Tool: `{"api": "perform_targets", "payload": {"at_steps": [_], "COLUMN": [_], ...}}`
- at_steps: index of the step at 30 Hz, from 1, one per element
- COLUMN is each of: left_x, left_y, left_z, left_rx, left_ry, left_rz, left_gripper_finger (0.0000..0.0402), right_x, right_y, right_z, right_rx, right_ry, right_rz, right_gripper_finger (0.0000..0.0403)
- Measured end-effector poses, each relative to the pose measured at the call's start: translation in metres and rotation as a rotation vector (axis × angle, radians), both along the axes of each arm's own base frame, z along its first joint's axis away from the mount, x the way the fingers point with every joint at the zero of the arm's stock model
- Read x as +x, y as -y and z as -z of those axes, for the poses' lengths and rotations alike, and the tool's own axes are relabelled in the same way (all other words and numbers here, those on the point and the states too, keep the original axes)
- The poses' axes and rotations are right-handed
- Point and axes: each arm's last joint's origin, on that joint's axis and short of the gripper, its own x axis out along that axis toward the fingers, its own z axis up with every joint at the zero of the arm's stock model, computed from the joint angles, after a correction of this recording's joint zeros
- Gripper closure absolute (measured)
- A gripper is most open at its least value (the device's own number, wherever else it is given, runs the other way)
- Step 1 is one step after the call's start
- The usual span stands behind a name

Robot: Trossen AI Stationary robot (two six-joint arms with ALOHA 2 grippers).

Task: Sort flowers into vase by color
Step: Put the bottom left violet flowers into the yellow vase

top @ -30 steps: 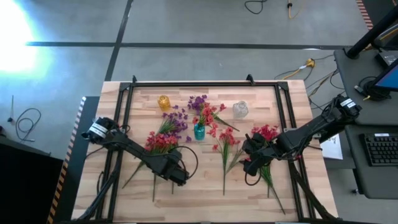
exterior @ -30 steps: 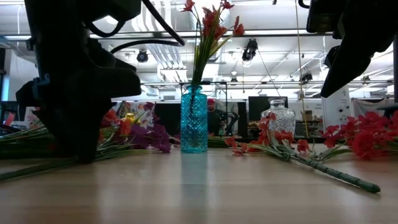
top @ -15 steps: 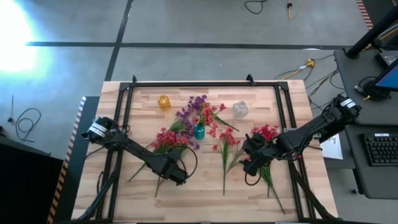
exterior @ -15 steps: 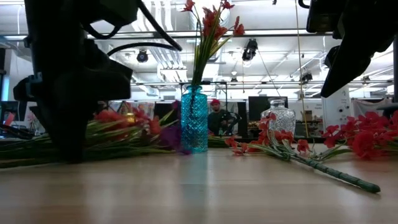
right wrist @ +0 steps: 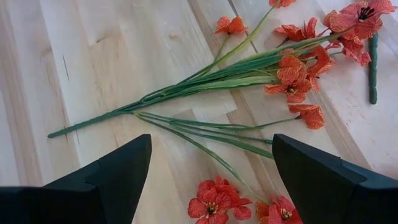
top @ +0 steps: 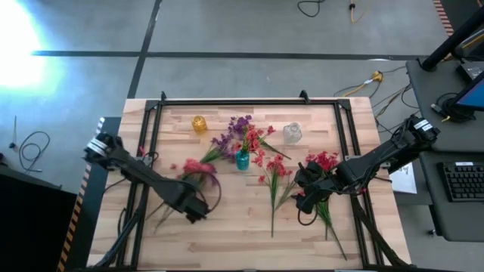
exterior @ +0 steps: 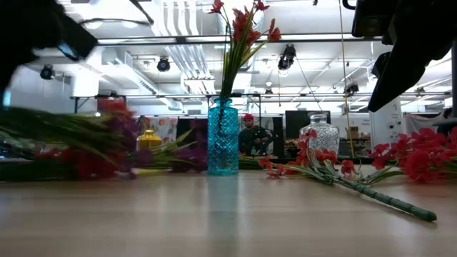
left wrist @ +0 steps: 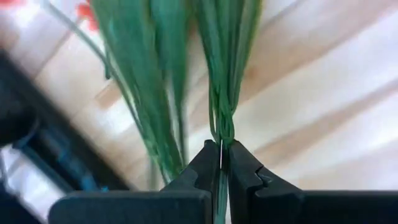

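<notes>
Left gripper [left wrist: 221,163]: my fingers are pinched tight on thin green stems of a flower sprig [top: 198,168], blossoms red.
Right gripper [right wrist: 208,177]: spread wide, empty, hovering over loose red flowers [right wrist: 292,71] on the table [top: 227,227].
Step, as I judge it: carry the held sprig left, away from the blue vase [top: 242,159], which already holds red.
Technique: keep stems pinched, fingers pointing down.
Pose: my left arm reaches low over the table's left-front; my right waits right of centre.

grey floor [top: 249,38], ceiling lights [exterior: 164,64], desk keyboard [top: 463,181]
</notes>
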Motion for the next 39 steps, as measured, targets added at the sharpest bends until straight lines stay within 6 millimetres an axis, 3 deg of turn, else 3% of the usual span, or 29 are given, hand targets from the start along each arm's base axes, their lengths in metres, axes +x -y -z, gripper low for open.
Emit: {"api": "perform_targets", "payload": {"at_steps": [11, 29, 39], "left_x": [-0.024, -0.077, -0.087], "left_y": [-0.006, -0.038, -0.053], "left_z": [-0.053, -0.105, -0.159], "left_rx": [-0.172, -0.229, -0.066], "left_ry": [0.278, 0.463, 0.720], "left_rz": [0.019, -0.065, -0.059], "left_gripper_finger": [0.0402, 0.0401, 0.0401], "right_x": [0.000, 0.000, 0.000], "right_y": [0.000, 0.000, 0.001], "right_z": [0.000, 0.000, 0.000], "right_rx": [-0.006, -0.008, -0.034], "right_ry": [0.000, -0.001, 0.008], "right_rz": [-0.009, -0.012, -0.009], "right_gripper_finger": [0.0078, 0.0078, 0.0078]}}
